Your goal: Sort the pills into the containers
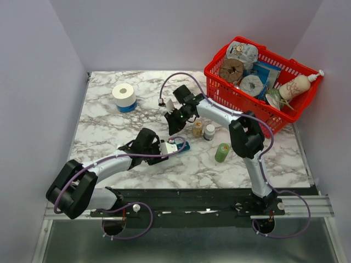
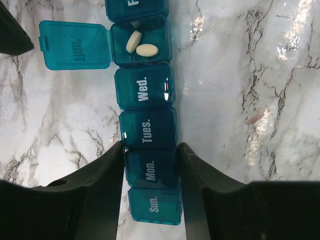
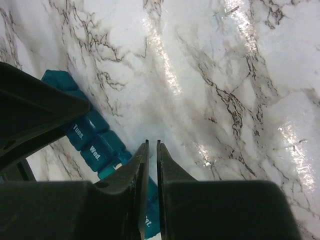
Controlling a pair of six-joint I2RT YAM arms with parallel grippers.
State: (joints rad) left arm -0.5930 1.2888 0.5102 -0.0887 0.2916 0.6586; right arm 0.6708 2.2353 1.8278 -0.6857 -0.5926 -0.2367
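Marble tabletop point(image 1: 109, 126), plain grey walls round it. L gripper point(image 2: 151, 150) is clenched across the pill organiser point(image 2: 145, 95) at the Mon cell, fingers point(image 2: 107, 170) on both long sides, pinning it flat near table centre. Organiser's long axis runs straight away from the L claw. Thur lid point(image 2: 75, 45) is flipped open w/ two pale pills point(image 2: 146, 49) inside; other visible lids closed. R gripper point(image 3: 152, 145) is pinched almost together, thin slit only; can't tell if anything's in it. In R wrist view the organiser sits below-left of the R tips, so R arm is the free one, close to the open cell. One pinkish patch of glare lies on the marble, apart from the organiser.
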